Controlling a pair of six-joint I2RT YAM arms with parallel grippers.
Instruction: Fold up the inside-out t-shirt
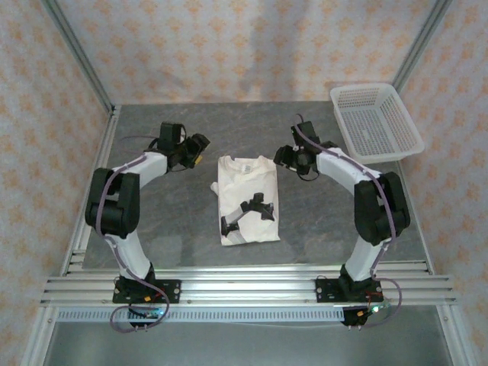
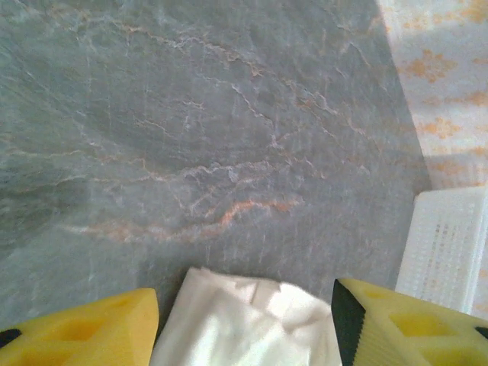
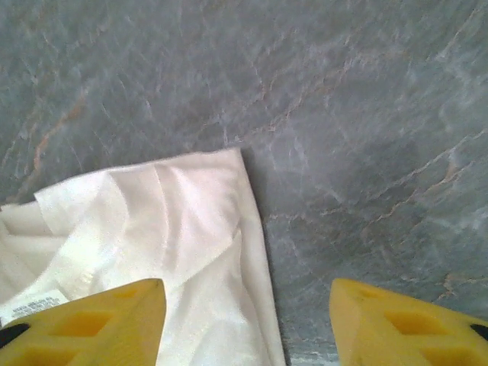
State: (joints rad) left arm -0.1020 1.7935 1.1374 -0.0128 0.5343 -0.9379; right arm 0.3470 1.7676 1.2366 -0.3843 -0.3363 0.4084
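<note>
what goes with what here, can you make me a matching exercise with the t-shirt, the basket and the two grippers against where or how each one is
Things
1. t-shirt
2. basket
3. left gripper
4. right gripper

Place or state
a. far right corner of the table
b. open, by the shirt's far right corner
c. folded, middle of the table
d. open, by the shirt's far left corner

Pairs: 1-c, 2-a, 3-d, 4-b
</note>
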